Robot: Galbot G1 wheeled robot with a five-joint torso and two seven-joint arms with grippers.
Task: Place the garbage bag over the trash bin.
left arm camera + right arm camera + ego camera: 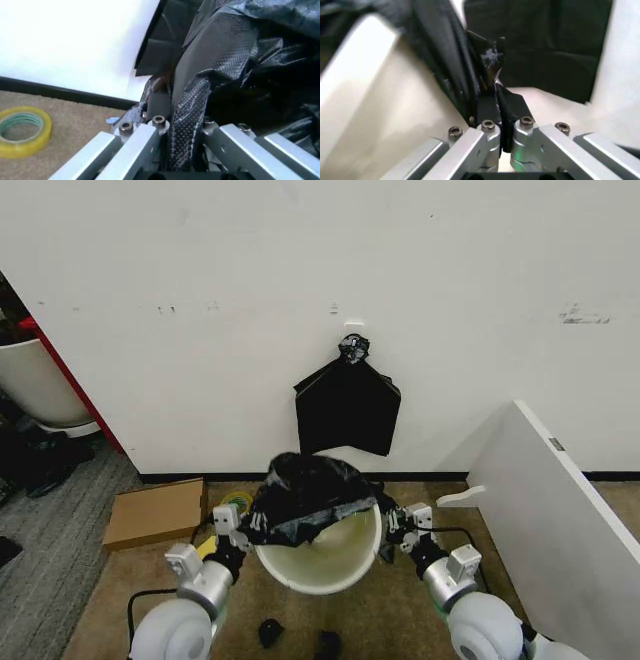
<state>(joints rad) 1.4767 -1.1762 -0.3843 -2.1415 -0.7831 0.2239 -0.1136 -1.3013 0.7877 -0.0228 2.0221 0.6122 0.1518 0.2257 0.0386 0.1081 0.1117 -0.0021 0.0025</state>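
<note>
Head view: nearest the robot, two small black scraps (270, 632) lie on the carpet in front of the trash bin (322, 565), with bare floor around them. Two arms reach forward, one on each side of the bin, both bent low at rim height. The left gripper (243, 529) is clamped on the garbage bag (305, 495) at the bin's left rim; in the left wrist view its fingers (150, 108) pinch a twisted strip of black plastic (192, 105). The right gripper (392, 527) is at the bin's right rim, its fingers (487, 107) closed on a fold of the bag (492, 63) in the right wrist view. The single bag sits bunched over the far half of the bin's mouth; the near half of the rim is uncovered. Left of the bin lie one roll of yellow tape (22, 131) and one flat cardboard sheet (155, 513). Right of it a white board (560, 510) leans close. Beyond the bin, one folded black bag (347, 405) hangs on the white wall (200, 300).
</note>
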